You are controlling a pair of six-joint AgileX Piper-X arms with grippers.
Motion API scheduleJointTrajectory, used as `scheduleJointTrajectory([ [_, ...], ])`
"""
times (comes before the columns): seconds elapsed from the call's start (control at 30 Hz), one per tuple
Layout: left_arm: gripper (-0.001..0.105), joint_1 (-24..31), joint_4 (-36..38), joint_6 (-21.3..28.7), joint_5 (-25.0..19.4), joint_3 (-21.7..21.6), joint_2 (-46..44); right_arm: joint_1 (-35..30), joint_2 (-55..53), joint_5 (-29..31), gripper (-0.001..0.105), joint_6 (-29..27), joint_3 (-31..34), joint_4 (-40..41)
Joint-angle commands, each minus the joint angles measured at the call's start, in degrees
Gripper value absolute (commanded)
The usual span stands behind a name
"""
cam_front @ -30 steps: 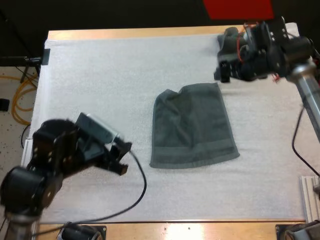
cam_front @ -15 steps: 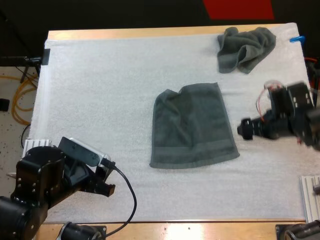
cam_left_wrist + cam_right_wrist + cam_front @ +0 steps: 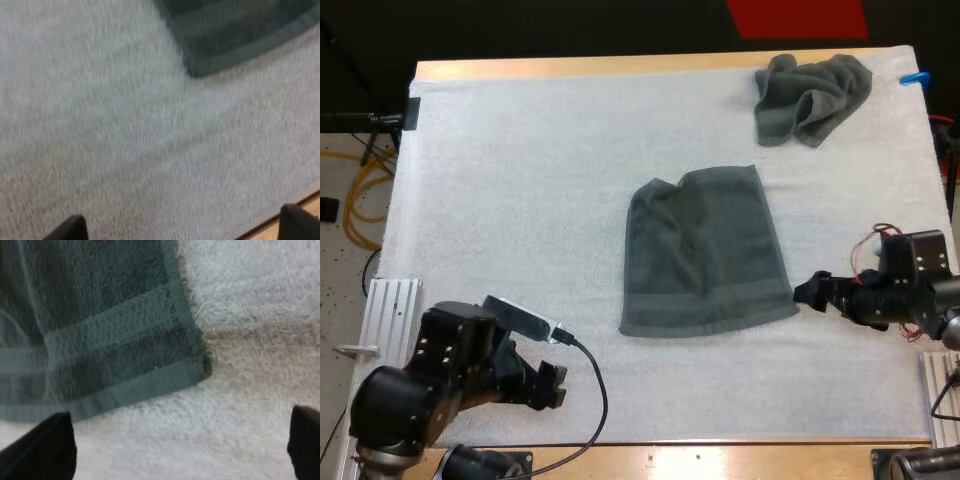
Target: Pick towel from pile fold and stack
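The wooden table (image 3: 620,66) is the biggest thing here. A white mat (image 3: 520,200) covers almost all of it.

A flat towel (image 3: 705,255) lies in the middle of the mat. It is dark grey-green. It is spread out, with a small wrinkle at its far left corner. A crumpled towel (image 3: 810,95) of the same color sits in a heap at the far right corner of the mat. It is well apart from the flat towel.

The left claw (image 3: 552,382) is over bare mat near the front left edge of the table. It is well apart from the flat towel. Its fingers (image 3: 70,229) are wide apart, and there is only mat between them.

The right claw (image 3: 810,292) is low and just beside the near right corner of the flat towel, pointing at it. Its fingers (image 3: 47,442) are wide apart too. The towel's corner lies on the mat in front of them, and the claw holds nothing.
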Motion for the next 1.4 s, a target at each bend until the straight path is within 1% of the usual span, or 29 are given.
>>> scheduleJointTrajectory([
  [0.0, 0.072, -0.14, -0.10, -0.72, 0.11, 0.62, -0.17, -1.54, 1.09, -3.91, 0.083, 0.46, 1.04, -2.20],
  [0.1, 0.072, -0.14, -0.94, -0.72, 0.37, 0.89, -0.17, -3.64, 4.32, -5.83, 0.083, 0.73, 2.29, -3.96],
  [0.23, 0.072, -0.14, -2.55, -0.90, 3.29, 0.89, -0.17, -4.26, 10.10, -10.70, 0.083, 1.19, 3.12, -7.09],
  [0.37, 0.072, -0.14, -3.73, -1.20, 5.78, 0.89, -0.17, -4.26, 14.87, -14.14, 0.083, 2.35, 3.10, -11.07],
  [0.43, 0.072, -0.14, -4.19, -1.31, 7.38, 0.89, -0.17, -4.26, 17.38, -19.08, 0.083, 2.38, 3.10, -14.04],
  [0.5, 0.072, -0.14, -4.19, -1.31, 7.96, 0.89, -0.17, -4.09, 18.96, -20.49, 0.083, 2.91, 3.10, -15.85],
  [0.77, 0.072, -0.14, -5.24, -1.31, 8.19, 0.89, -0.17, -3.72, 23.01, -22.37, 0.083, 3.23, 3.10, -17.66],
  [0.93, 0.072, -0.14, -6.97, -1.31, 11.39, 0.89, -0.17, -3.39, 24.54, -26.21, 0.083, 3.62, 3.10, -19.59],
  [1.13, 0.072, -0.14, -8.74, -1.31, 14.40, 0.89, -0.17, -1.29, 26.27, -26.33, 0.083, 3.60, 3.10, -21.46],
  [1.17, 0.072, -0.14, -8.77, -1.31, 14.52, 0.89, -0.17, -1.01, 26.35, -26.17, 0.082, 3.60, 3.10, -21.47],
  [1.27, 0.072, -0.14, -8.75, -1.31, 14.74, 0.89, -0.17, -0.46, 26.36, -24.98, 0.069, 3.60, 3.10, -21.45],
  [1.33, 0.072, -0.14, -8.75, -1.31, 14.74, 0.89, -0.17, -0.48, 26.36, -23.27, 0.051, 3.60, 3.10, -21.45],
  [1.37, 0.072, -0.14, -8.79, -1.31, 14.74, 0.89, -0.17, -0.48, 26.36, -22.66, 0.045, 3.60, 3.10, -21.45],
])
